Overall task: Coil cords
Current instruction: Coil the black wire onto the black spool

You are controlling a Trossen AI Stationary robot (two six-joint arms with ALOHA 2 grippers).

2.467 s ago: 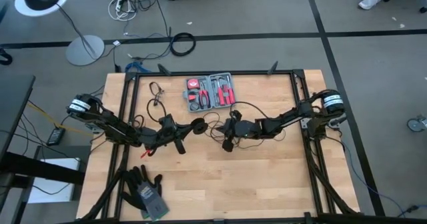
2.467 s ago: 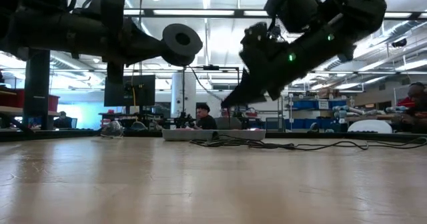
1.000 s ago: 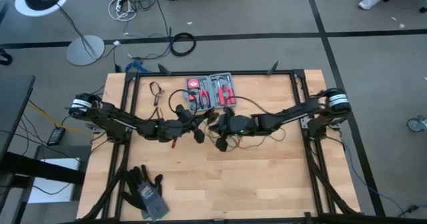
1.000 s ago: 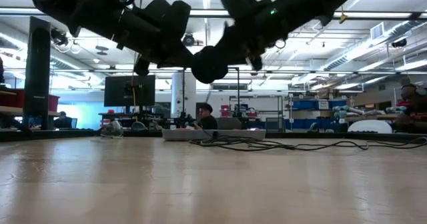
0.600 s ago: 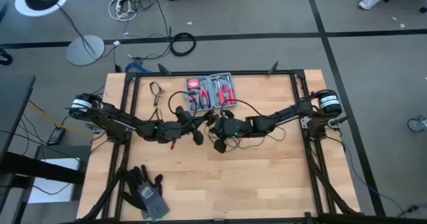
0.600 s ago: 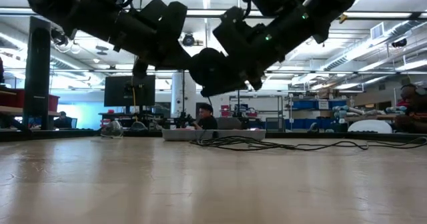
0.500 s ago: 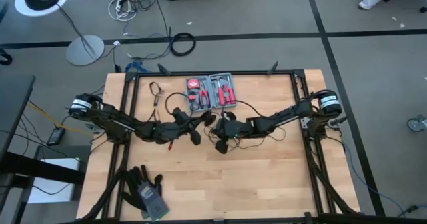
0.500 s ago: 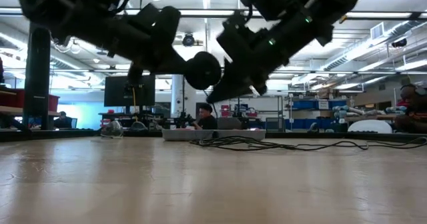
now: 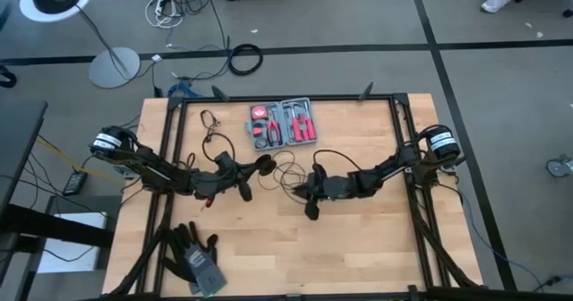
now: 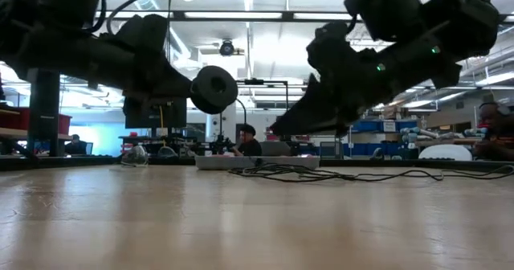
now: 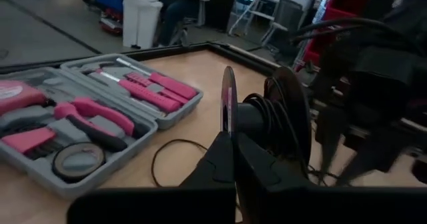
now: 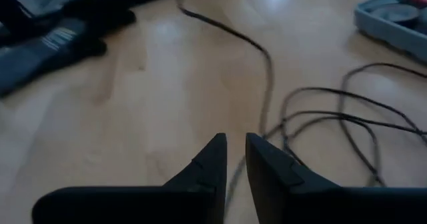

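Note:
The cord's round black disc (image 10: 214, 89) is a small spool with thin black wire wound on it (image 11: 268, 117). My left gripper (image 11: 233, 143) is shut on it, left of the table's middle and above the wood. The rest of the cord (image 9: 288, 168) lies in loose loops on the table between the two grippers. My right gripper (image 12: 236, 144) hovers just right of those loops (image 12: 320, 114). Its fingers stand a little apart with nothing between them, clear of the table in the low view (image 10: 277, 129). My left gripper pinches the spool's thin near flange (image 11: 228, 111) at its rim between its two fingers. The fingers come nearly level from the table's left. The spool stands on edge, lifted clear of the table, and the cord trails from it down to the wood.
An open grey tool kit (image 9: 282, 122) with pink-handled tools lies at the far middle of the table. A pair of dark gloves (image 9: 197, 258) lies at the near left. A small wire piece (image 9: 210, 122) sits far left. Bare wood fills the near half.
The two grippers were close together at the spool and have drawn apart. My left gripper has pulled back toward the table's left edge and sunk, carrying the spool. My right gripper has gone toward the right and near edges and down.

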